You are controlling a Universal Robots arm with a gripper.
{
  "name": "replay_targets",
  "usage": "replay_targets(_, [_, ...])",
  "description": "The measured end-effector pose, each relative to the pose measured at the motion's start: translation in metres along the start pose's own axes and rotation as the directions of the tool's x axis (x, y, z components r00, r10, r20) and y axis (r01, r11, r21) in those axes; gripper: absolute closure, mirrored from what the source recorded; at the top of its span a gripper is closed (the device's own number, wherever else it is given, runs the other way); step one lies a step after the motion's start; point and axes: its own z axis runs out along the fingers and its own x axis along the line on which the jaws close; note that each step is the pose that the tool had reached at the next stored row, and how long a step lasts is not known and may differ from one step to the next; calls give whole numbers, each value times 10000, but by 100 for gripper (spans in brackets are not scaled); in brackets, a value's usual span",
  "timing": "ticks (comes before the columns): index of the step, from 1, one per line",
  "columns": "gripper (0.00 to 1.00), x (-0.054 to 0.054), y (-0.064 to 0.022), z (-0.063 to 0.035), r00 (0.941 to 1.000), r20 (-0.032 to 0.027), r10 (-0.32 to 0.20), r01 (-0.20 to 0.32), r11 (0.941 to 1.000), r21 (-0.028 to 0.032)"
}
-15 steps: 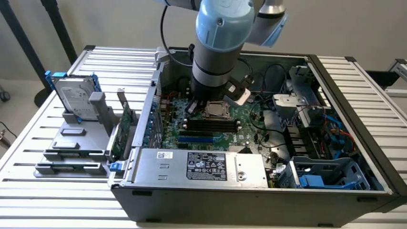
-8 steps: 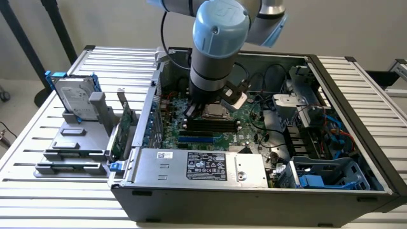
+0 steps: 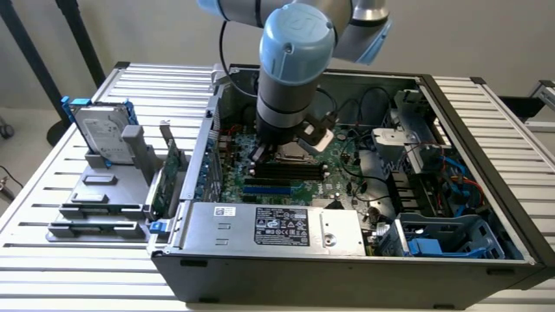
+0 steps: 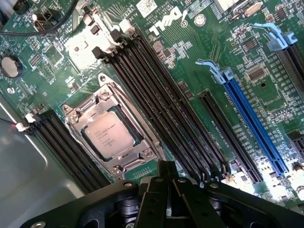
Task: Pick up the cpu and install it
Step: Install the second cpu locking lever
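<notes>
We see the cpu [image 4: 109, 134] lying flat inside its socket [image 4: 113, 133] on the green motherboard [image 4: 190, 61]. A shiny metal frame sits around the chip, and the chip's silver top shows through the middle of that frame. So the chip looks like it is already in its place.

What could go wrong? We think the chip may not be sitting quite square in the socket. If something pushes down on it then, the tiny pins under it could bend. The claw is close above the board too. If it drops lower or slides sideways, it could bump the metal frame or scrape the long black memory slots [image 4: 166, 104] that run right beside the socket. A knock there could hurt the board.

Our claw [image 4: 167, 190] is clenched shut and holds nothing. Its black tips meet just above the board, near the socket's corner and beside the ends of the black slots.

In the exterior view, the arm [image 3: 295, 71] stands almost straight up and down. It reaches from above into the open computer case [image 3: 347, 260], and its lower end points at the socket. The case rests on a slatted surface [image 3: 52, 195]. A hard drive [image 3: 103, 133] stands in a grey holder well away from the socket, on the exterior view's left of the case.
</notes>
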Motion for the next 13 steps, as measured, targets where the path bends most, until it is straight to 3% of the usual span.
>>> replay_targets(13, [89,11,-20,107,10000,-25,-17,17,10000,-41])
